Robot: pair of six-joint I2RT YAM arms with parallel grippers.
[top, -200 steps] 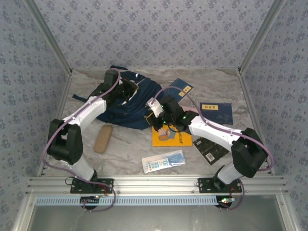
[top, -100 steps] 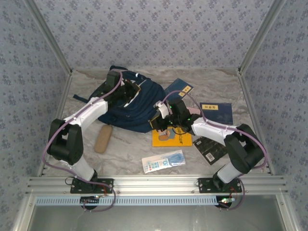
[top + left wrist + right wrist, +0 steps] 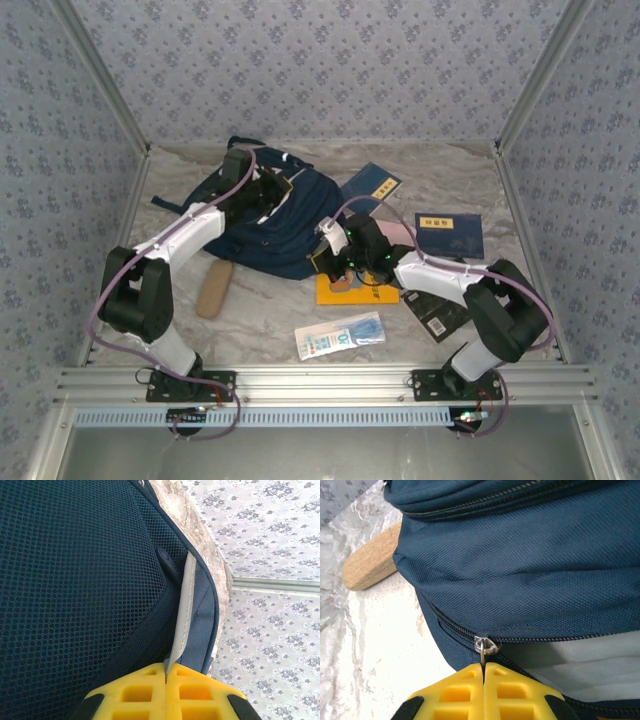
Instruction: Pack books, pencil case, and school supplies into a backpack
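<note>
A large navy blue fabric backpack [image 3: 262, 228] lies slumped at the far left-centre of the marbled table [image 3: 260, 320], its long axis running diagonally from far left to near right; which end is its top cannot be told. The left gripper [image 3: 166, 672] is clenched on a grey reflective strip [image 3: 184, 615] beside the bag's mesh panel [image 3: 75, 580], while the right gripper [image 3: 483, 666] pinches the small metal zipper pull [image 3: 485, 646] at the near-right edge. The bag looks soft, limp and light, likely to sag and slide on the smooth top, so seams, straps and the pull seem the surest holds.
</note>
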